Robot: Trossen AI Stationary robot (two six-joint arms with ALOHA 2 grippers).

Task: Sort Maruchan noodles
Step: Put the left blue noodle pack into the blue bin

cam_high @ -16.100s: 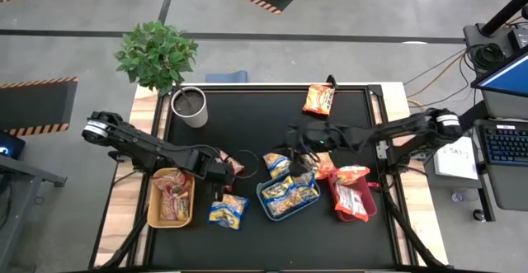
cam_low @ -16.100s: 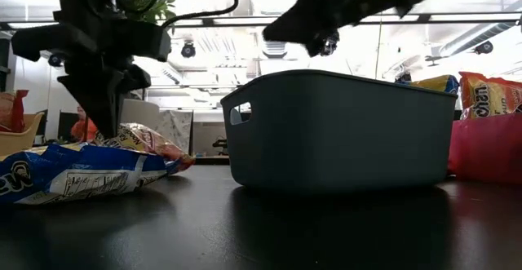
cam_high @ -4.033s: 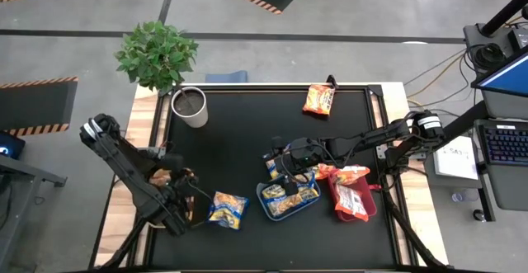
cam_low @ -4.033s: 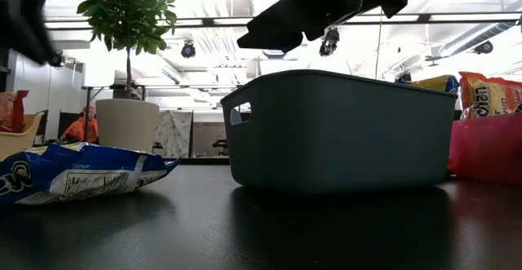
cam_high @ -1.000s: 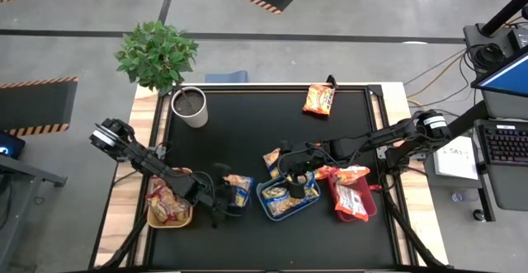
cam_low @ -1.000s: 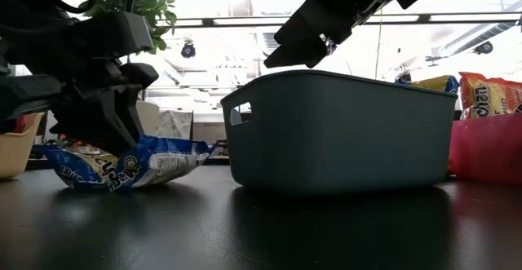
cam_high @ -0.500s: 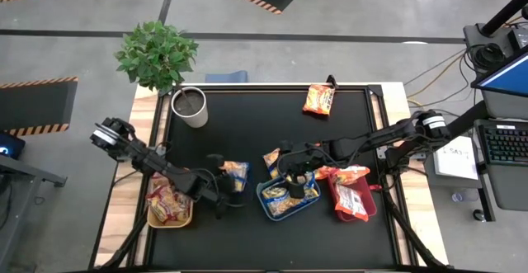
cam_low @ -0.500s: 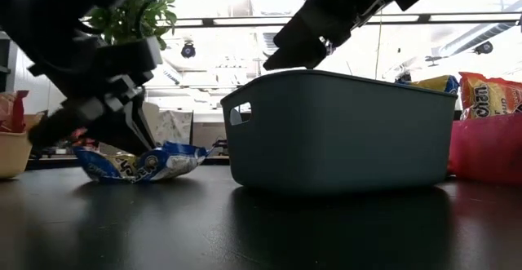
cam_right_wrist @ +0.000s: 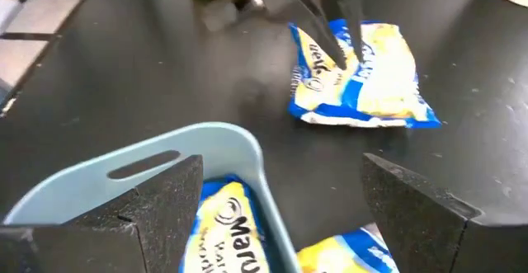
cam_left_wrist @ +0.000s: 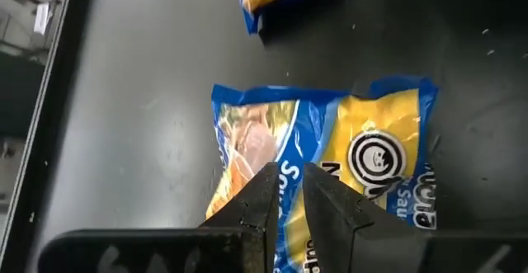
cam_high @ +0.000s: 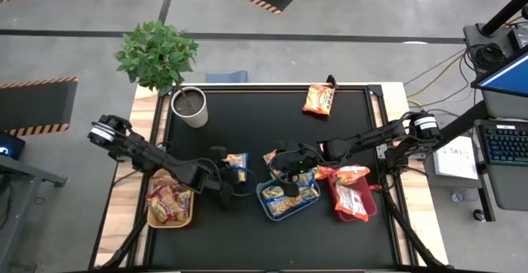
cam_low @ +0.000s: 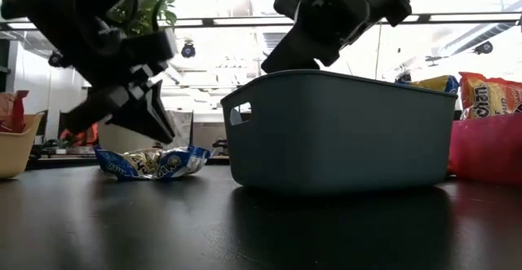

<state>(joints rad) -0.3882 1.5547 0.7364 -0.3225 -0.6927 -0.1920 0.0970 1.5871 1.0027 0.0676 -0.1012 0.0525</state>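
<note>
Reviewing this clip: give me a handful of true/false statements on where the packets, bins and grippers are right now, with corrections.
1. The left gripper is shut, its tips at a blue-and-yellow noodle packet lying on the black table. True.
2. The right gripper is shut on a packet. False: its jaws stand wide open and empty, above the blue bin.
3. The blue bin holds blue-and-yellow packets. True.
4. An orange packet lies alone near the far edge of the table. True.
5. The white plant pot lies inside the red bin. False: it stands on the table.
6. The yellow bin is empty. False: it holds packets.
</note>
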